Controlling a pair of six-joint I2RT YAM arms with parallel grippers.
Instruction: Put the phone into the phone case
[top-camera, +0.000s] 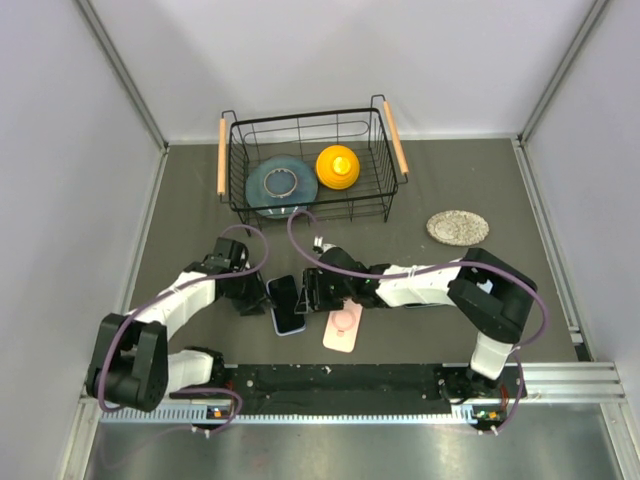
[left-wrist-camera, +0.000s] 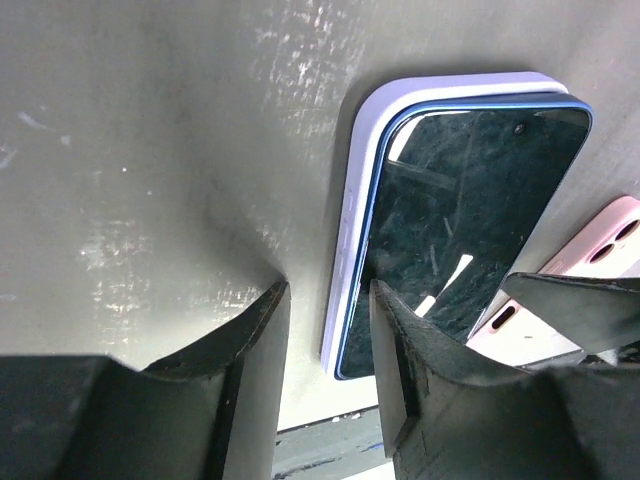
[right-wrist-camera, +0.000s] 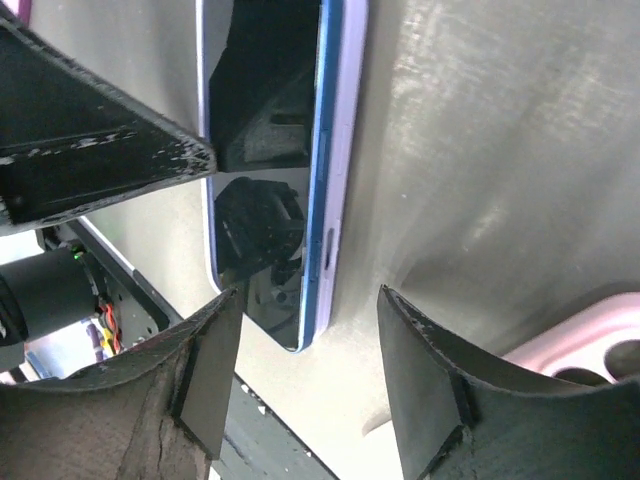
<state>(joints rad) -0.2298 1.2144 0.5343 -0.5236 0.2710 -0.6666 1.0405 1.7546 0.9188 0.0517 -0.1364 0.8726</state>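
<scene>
Closest up, the left pincer (left-wrist-camera: 328, 290) is standing part-open, one finger on the bench (top-camera: 180, 200) and the other over the glass, straddling the long left edge of the lilac case (left-wrist-camera: 353, 200). It is gripping nothing. The phone (left-wrist-camera: 470, 210) is lying face-up on that case, just in front of the arm bases. Its blue rim is riding proud of the lilac lip, so I'm judging it as not fully seated.

It's looking like a stiff, slick slab with fragile glass, and the case looks like the part that gives. I'd be taking hold on the long metal edges and pressing near the corners, not mid-screen.

Moving right, the right pincer (right-wrist-camera: 310, 295) is spread wide and empty, bracketing the phone's near corner and its other long side. The pink case (top-camera: 343, 328) is sitting just beside it, nearly touching, so room is tight on that flank.

The black rail (top-camera: 340, 385) is crowding the near end, and the wire basket (top-camera: 305, 116) is sitting well apart behind. Bare bench is opening out further right.
</scene>
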